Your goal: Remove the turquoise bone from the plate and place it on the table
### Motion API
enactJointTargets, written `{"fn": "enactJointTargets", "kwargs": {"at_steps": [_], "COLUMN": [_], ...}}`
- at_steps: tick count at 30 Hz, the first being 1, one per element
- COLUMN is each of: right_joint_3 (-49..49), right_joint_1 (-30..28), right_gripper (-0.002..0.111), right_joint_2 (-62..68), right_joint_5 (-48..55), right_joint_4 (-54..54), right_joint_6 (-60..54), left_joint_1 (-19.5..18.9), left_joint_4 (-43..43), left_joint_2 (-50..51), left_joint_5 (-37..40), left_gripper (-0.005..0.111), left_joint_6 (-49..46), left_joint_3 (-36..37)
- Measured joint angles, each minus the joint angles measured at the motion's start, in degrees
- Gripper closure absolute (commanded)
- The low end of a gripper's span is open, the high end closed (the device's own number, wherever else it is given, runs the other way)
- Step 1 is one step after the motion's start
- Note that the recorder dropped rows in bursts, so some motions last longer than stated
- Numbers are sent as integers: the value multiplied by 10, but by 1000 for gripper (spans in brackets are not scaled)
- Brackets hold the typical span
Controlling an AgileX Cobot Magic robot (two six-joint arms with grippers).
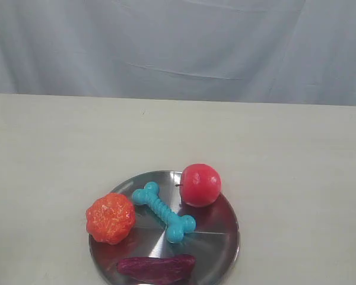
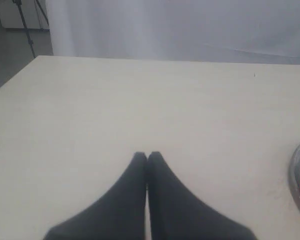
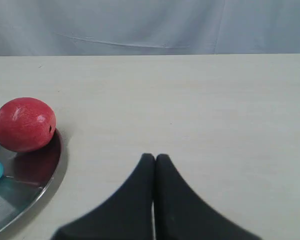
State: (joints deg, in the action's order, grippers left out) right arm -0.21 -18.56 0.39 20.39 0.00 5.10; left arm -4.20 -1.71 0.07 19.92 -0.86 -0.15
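The turquoise bone (image 1: 164,211) lay centred on the plate (image 1: 216,237), long axis from 10 to 4 o'clock. The left hand (image 2: 147,156) and right hand (image 3: 155,157) were pressed together, empty. The right was judged nearer.

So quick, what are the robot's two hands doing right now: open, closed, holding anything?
Left hand: closed, fingers pressed together, holding nothing.
Right hand: closed, fingers pressed together, holding nothing.

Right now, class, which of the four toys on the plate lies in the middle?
The turquoise bone: it crosses the centre of the plate, while the red apple, orange ball and purple toy sit round it by the rim.
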Motion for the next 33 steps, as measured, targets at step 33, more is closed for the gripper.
{"fn": "enactJointTargets", "kwargs": {"at_steps": [33], "right_joint_3": [0], "right_joint_1": [0], "right_gripper": [109], "right_joint_2": [-1], "right_joint_5": [-368], "right_joint_4": [-11], "right_joint_6": [-1], "left_joint_1": [0], "left_joint_4": [0], "left_joint_2": [0], "left_joint_5": [0], "left_gripper": [107], "left_joint_6": [0], "left_joint_3": [0]}}
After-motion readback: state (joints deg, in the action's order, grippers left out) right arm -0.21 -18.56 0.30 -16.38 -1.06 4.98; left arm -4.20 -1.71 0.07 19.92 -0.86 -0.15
